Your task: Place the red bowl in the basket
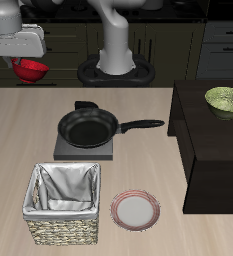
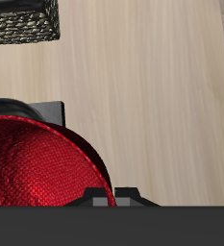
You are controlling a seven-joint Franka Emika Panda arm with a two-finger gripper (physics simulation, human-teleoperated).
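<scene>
Gripper: the grey two-finger gripper (image 1: 21, 58) hangs high above the wooden table (image 1: 138, 130), over its left part; the jaws are clamped on the rim of the bowl.
Red bowl: the small glossy bright red round bowl (image 1: 31, 70) is held in the air below the gripper, tilted, clear of the table; in the wrist view its textured red surface (image 2: 37, 178) fills much of the frame.
Basket: the square tan woven wicker basket with a light grey cloth lining (image 1: 63, 207) stands at the table's front edge, well apart from the bowl; one corner of it (image 2: 22, 21) shows in the wrist view.
Frying pan: the black round frying pan (image 1: 88, 128) rests on a dark square burner plate (image 1: 63, 150) mid-table, just behind the basket.
Plate: the flat pink-rimmed plate (image 1: 135, 211) lies just beside the basket at the front edge.
Green bowl: the green patterned bowl (image 1: 226, 99) sits on the dark cabinet top (image 1: 203, 140).
</scene>
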